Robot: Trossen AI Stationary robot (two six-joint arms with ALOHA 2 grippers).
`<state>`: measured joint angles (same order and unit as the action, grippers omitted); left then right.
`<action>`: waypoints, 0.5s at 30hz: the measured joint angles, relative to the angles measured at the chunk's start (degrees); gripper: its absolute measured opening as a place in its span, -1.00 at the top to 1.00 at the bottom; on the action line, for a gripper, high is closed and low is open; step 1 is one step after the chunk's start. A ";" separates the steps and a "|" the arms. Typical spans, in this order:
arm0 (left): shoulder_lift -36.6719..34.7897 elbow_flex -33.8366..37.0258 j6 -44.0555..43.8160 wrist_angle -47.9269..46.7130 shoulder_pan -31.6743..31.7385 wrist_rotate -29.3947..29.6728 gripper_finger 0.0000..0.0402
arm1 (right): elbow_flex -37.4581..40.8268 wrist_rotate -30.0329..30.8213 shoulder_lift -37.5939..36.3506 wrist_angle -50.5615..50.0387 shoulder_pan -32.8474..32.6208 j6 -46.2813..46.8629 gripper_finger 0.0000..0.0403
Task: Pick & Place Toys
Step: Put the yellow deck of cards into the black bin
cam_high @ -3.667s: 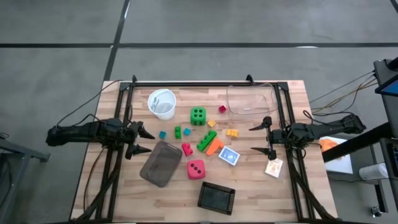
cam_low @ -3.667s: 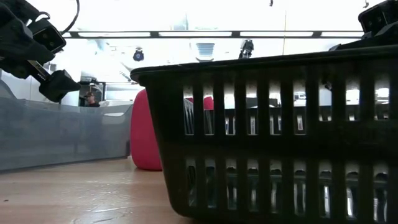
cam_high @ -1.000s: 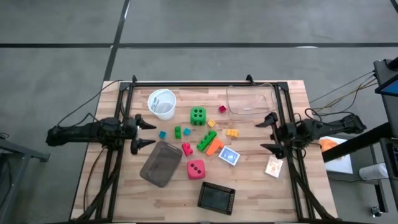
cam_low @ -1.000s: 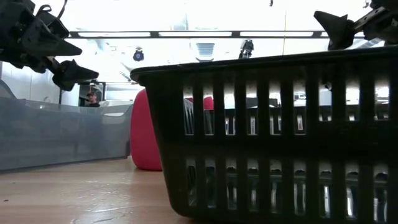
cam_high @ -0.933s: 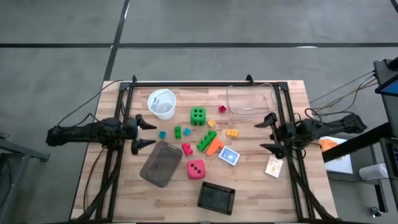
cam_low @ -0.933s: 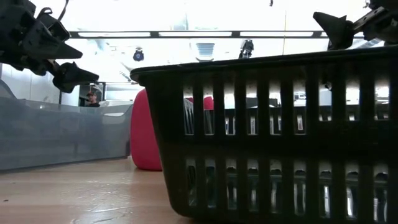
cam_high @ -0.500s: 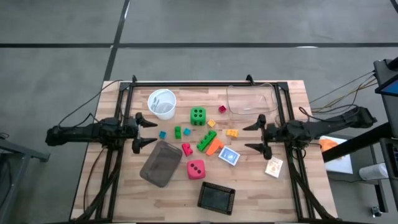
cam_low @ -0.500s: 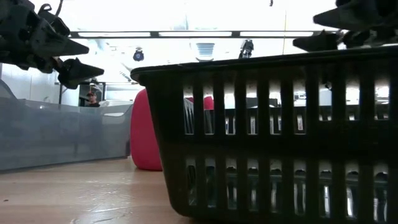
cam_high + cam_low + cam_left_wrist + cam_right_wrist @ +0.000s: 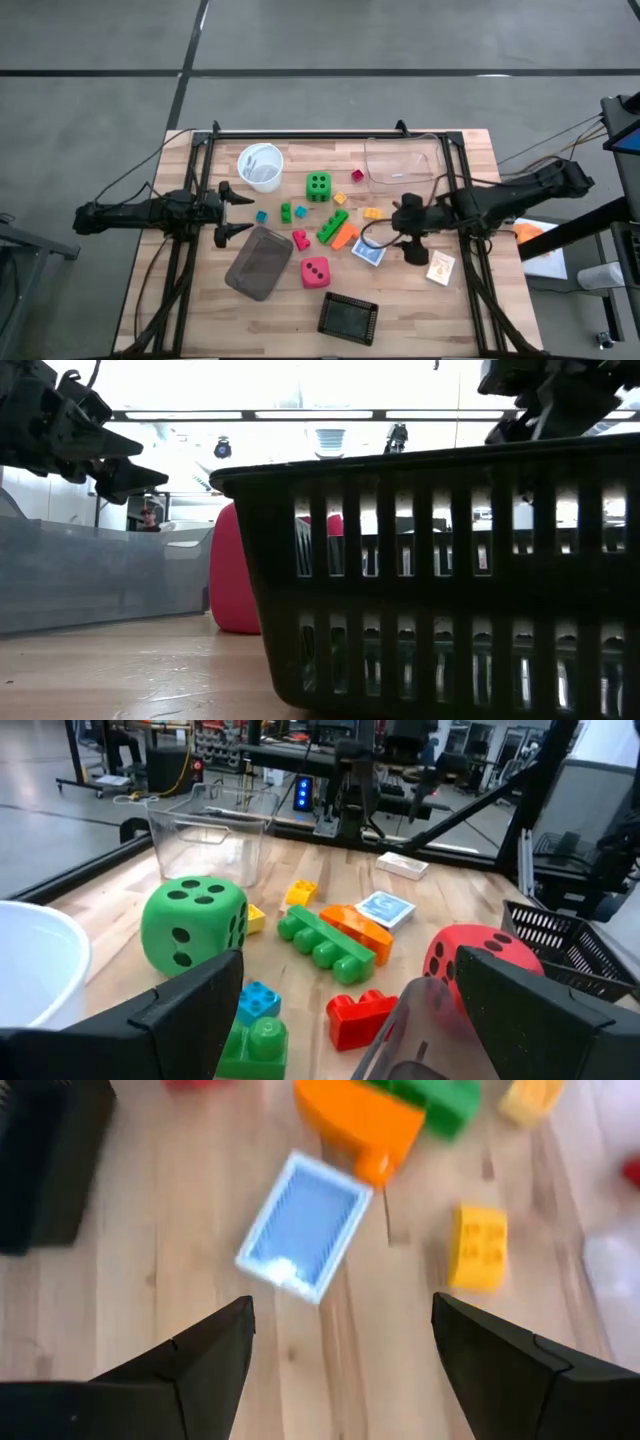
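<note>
Lying between the spread right jaws (image 9: 340, 1355), ahead of them: studded yellow brick (image 9: 478, 1245), glossy orange brick (image 9: 358, 1118) cut off at the frame edge, flat blue patterned card (image 9: 305, 1238). Resting on the plank-wood table (image 9: 400, 300). Hanging open and empty, left jaws (image 9: 335, 1010) facing rounded green die (image 9: 193, 923), half hiding the red die (image 9: 480, 960).

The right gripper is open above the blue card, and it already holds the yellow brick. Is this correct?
Not quite. The right gripper is open above the blue card, but it holds nothing: the right wrist view shows the yellow brick lying on the table beside the card.
</note>
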<state>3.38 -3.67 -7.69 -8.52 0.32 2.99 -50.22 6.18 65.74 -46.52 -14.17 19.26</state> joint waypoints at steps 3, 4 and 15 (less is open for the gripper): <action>-0.02 -0.05 0.42 -0.05 0.00 0.01 -0.80 | -4.12 -0.05 3.14 -8.15 -1.76 3.62 -0.47; -0.02 -0.05 0.40 -0.03 0.00 0.01 -0.80 | -4.80 -0.18 3.95 -10.41 -2.49 5.15 -0.47; 0.22 0.14 -0.21 0.32 0.00 0.01 -0.80 | -4.17 -4.67 12.40 -18.00 -12.04 18.89 -0.25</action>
<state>3.60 -3.53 -7.90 -8.21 0.32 3.01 -54.39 1.51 78.14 -64.51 -26.21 38.15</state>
